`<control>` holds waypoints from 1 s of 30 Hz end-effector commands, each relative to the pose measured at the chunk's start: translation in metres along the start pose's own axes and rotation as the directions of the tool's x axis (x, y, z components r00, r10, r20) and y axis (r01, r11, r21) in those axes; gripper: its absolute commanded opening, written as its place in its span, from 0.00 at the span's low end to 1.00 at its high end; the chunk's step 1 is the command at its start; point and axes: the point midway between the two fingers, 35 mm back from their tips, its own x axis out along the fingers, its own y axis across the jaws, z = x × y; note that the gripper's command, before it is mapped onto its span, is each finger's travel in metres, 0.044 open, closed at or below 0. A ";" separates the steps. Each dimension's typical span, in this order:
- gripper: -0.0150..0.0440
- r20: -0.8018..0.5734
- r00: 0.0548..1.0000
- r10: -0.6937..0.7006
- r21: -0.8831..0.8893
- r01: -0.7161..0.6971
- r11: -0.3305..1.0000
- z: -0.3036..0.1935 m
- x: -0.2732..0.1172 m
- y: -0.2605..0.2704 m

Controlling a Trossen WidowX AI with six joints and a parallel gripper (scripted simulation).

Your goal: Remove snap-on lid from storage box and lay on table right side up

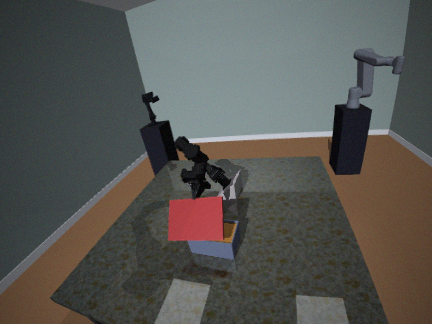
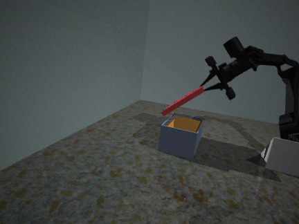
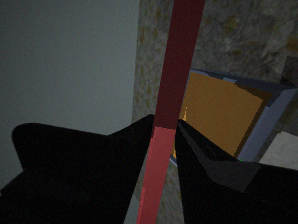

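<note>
One gripper (image 1: 197, 195) (image 2: 203, 88) (image 3: 164, 122), mine: black, two tapered fingers clenched on the edge of the lid nearest me. One lid (image 1: 196, 219) (image 2: 181, 101) (image 3: 180, 55), red, flat: held in the air just ahead of my fingertips, clear of the box, its smooth broad face up. It points outward from my fingers and slopes down, far edge lowest. Its longer-looking span in the top view runs crosswise to my reach, along the gripped edge; the tilt leaves its true long axis uncertain. One storage box (image 1: 212, 248) (image 2: 178, 142) (image 3: 265, 125), blue-grey, orange within: upright and open below my fingertips, partly under the lid in the top view and offset to my left. One table (image 1: 285, 250) (image 2: 104, 173) (image 3: 240, 30), mottled grey-green: beneath all these. One pale angular block (image 1: 232, 187) (image 2: 287, 155) (image 3: 284, 150): lower than my fingers, back toward my base. Two dark pedestals, well behind my fingers: one (image 1: 159, 145) bearing a small black arm (image 1: 150, 107), the other (image 1: 351, 140) a grey arm (image 1: 365, 77).
</note>
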 end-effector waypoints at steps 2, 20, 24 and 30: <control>0.25 -0.006 1.000 0.009 0.005 -0.009 1.000 0.011 -0.003 0.001; 0.25 -0.005 1.000 0.008 0.003 -0.008 1.000 0.047 -0.006 -0.002; 0.25 -0.005 1.000 0.008 0.003 -0.008 1.000 0.055 -0.007 -0.002; 0.25 -0.005 1.000 0.008 0.003 -0.008 1.000 0.067 -0.007 -0.003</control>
